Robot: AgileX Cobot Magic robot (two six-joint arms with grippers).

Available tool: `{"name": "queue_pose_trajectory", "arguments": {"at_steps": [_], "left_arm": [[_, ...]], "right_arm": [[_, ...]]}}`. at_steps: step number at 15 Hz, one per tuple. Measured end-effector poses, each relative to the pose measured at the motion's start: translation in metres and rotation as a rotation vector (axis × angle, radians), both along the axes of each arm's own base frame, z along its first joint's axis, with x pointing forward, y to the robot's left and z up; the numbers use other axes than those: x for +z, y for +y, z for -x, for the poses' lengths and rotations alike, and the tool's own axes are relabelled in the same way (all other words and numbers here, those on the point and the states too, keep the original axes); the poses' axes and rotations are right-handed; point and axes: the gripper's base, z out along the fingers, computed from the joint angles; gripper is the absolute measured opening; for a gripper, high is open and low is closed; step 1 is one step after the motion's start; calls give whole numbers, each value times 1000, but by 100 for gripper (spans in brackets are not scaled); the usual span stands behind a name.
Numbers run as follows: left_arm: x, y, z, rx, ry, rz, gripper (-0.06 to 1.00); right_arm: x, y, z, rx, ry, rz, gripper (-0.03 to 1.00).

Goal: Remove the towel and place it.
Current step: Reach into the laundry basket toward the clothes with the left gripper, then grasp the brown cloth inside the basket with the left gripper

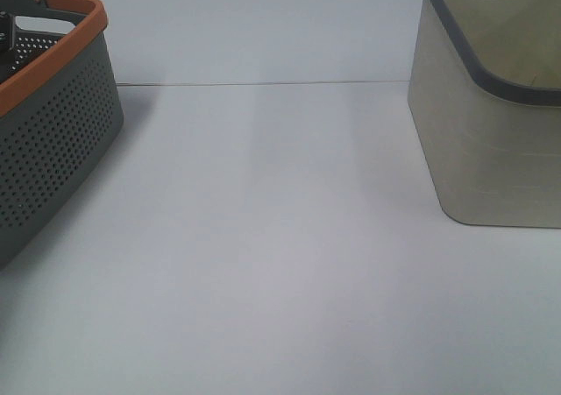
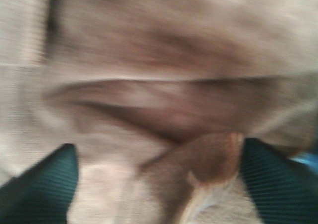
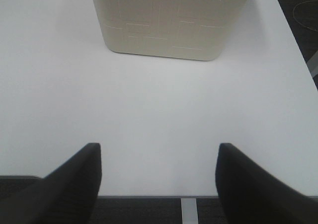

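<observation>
While our left gripper [image 2: 158,145] straddles a towel [image 2: 164,60] fold, spread wider than our right gripper [image 3: 159,145], we risk pinching too little cloth.

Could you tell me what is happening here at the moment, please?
The left claw is close over the reddish-brown towel, its jaws apart with a fold of cloth between them; the view is too blurred to say whether it grips. The right claw hangs open above the white table, facing the beige basket and holding nothing. The grey basket with the orange rim stands at the table's left. No towel lies on the table yet.
</observation>
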Motion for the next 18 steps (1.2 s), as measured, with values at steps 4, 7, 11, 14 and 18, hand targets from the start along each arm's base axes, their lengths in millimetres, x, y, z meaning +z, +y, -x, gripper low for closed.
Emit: {"name": "queue_pose_trajectory", "arguments": {"at_steps": [4, 7, 11, 14, 18], "left_arm": [[0, 0, 1, -1, 8, -2, 55], [0, 0, 1, 15, 12, 0, 48], [0, 0, 1, 21, 16, 2, 48], [0, 0, 2, 25, 18, 6, 48], [0, 0, 2, 25, 19, 7, 43]], "right_arm": [[0, 0, 0, 0, 0, 0, 57], [0, 0, 0, 0, 0, 0, 57], [0, 0, 0, 0, 0, 0, 57], [0, 0, 0, 0, 0, 0, 57], [0, 0, 0, 0, 0, 0, 57]]}}
